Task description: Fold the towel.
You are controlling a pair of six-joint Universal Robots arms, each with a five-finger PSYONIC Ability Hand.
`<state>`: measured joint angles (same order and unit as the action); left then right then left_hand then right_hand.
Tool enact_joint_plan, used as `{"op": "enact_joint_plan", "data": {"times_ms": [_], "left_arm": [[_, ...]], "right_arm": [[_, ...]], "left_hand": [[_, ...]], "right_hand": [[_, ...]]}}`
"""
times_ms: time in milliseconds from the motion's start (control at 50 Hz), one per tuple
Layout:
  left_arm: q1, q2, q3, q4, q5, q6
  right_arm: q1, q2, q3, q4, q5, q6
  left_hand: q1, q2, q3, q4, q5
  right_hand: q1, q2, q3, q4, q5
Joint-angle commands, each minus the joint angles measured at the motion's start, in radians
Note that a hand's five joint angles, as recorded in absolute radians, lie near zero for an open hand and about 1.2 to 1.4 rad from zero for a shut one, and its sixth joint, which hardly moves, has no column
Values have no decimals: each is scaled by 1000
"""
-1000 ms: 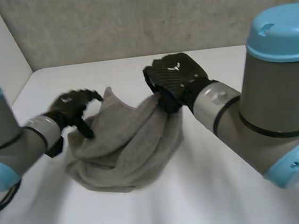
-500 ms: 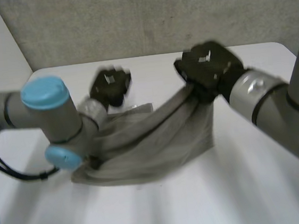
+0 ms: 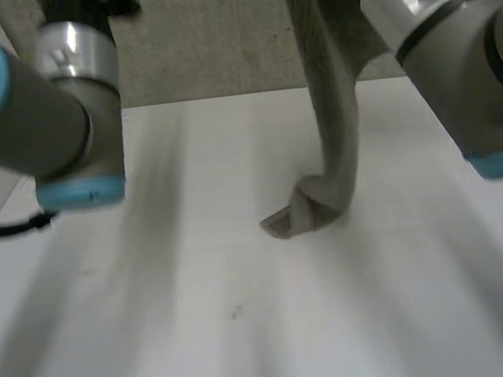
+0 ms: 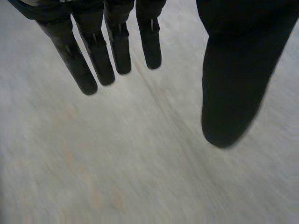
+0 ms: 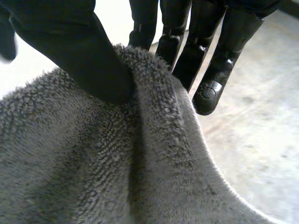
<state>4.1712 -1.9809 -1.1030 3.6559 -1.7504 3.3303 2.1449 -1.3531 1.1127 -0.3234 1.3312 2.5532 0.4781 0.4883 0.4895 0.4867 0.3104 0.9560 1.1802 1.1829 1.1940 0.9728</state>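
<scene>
towel [image 3: 330, 126]: grey terry; hung as one narrow, rope-like strand above the counter [image 3: 202, 320]; lower end is crumpled in a small heap on the counter, near its middle.
right hand [image 5: 60, 28]: closed on the towel's upper edge; cloth is pinched betw. thumb & fingers [image 5: 217, 70], w/ a ridge of pile bunched at the thumb; held high above the counter.
left hand [image 4: 236, 65]: fingers straight, thumb set apart, nothing held; raised high above the counter, over its left side.
arms: left arm [image 3: 36, 112] & right arm [image 3: 451, 32] are both raised over the counter's far part.
stage (judged): no fold is laid yet; the towel is bunched, not spread; a 2nd corner must be found before any fold can be made.
risk 1, slip: most of the towel's weight is carried by one pinch; if the pinch is loosened or the arm is swung fast, the cloth may be dropped in a heap on the counter.
risk 2, wrong grasp: edges are hidden inside the strand, so a mid-cloth layer, not a corner, may be taken by the left hand; a twisted, uneven spread would result.
risk 3, drag: if the right hand is moved sideways while the lower end lies on the counter, that end may be rolled under & creased.
risk 4, early lowering: if set down as is, a lump, not a flat sheet, would be laid on the counter.
</scene>
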Motion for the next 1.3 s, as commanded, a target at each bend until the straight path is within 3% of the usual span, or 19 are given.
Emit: {"op": "enact_joint_plan", "data": {"times_ms": [20,60,120,280,500,540,560,600,660,700,880,940,980,1000,1020,1040,1080,1200,1300], "left_arm": [[3,-19,-207,-19,164,-57],[1,-64,-235,-20,253,-81],[3,-102,-236,-37,304,-122],[4,-206,-186,-138,367,-248],[-14,-309,-159,-194,497,-262],[-54,-335,-159,-197,520,-261],[-54,-335,-159,-197,520,-261],[-69,-340,-158,-198,516,-261],[-69,-337,-155,-198,514,-259],[-68,-329,-135,-203,512,-261],[-51,-294,-86,-301,459,-252],[-45,-260,-31,-315,390,-252],[-14,-192,56,-312,262,-250],[-14,-191,57,-312,261,-250],[7,-150,98,-306,193,-255],[7,-150,98,-306,192,-255],[49,-51,150,-289,91,-256],[64,71,123,-277,89,-258],[53,134,-91,-269,114,-255]], "right_arm": [[1,-104,127,106,-21,-24],[-3,-142,154,130,-20,-60],[-5,-165,168,161,-20,-102],[-19,-219,171,234,-32,-119],[-20,-268,208,262,-37,-119],[-26,-271,220,259,-37,-120],[-26,-271,220,259,-37,-120],[-49,-268,226,259,-37,-122],[-97,-268,226,262,-37,-123],[-121,-264,225,262,-37,-122],[-149,-209,200,242,-29,-139],[-158,-166,165,198,-18,-169],[-168,-140,138,123,8,-177],[-168,-139,137,122,8,-177],[-162,-138,131,78,32,-177],[-161,-138,131,78,33,-177],[-157,-135,130,2,80,-182],[-155,-133,159,-22,88,-179],[-154,-139,217,-11,89,-180]], "left_hand": [[-144,-154,-156,-153,-151],[-144,-154,-156,-153,-151],[-144,-154,-156,-153,-151],[-135,-146,-147,-144,-142],[-65,-75,-76,-74,-72],[154,144,142,145,147],[155,145,144,147,148],[521,510,509,512,514],[604,594,593,596,598],[916,906,905,907,909],[918,908,907,910,911],[918,908,907,910,911],[918,908,907,910,911],[918,908,907,910,911],[918,908,907,910,911],[918,908,907,910,911],[918,908,907,910,911],[918,908,907,910,911],[918,908,907,910,911]], "right_hand": [[440,216,213,202,249],[440,216,213,202,249],[440,216,213,202,249],[440,216,213,202,249],[440,216,213,202,249],[440,216,213,202,249],[440,216,213,202,249],[440,216,213,202,249],[440,216,213,202,249],[440,216,213,202,249],[440,216,213,202,249],[440,216,213,202,249],[440,216,213,202,249],[440,216,213,202,249],[440,216,213,202,249],[440,216,213,202,249],[440,216,213,202,249],[440,216,213,202,249],[440,216,213,202,249]]}}
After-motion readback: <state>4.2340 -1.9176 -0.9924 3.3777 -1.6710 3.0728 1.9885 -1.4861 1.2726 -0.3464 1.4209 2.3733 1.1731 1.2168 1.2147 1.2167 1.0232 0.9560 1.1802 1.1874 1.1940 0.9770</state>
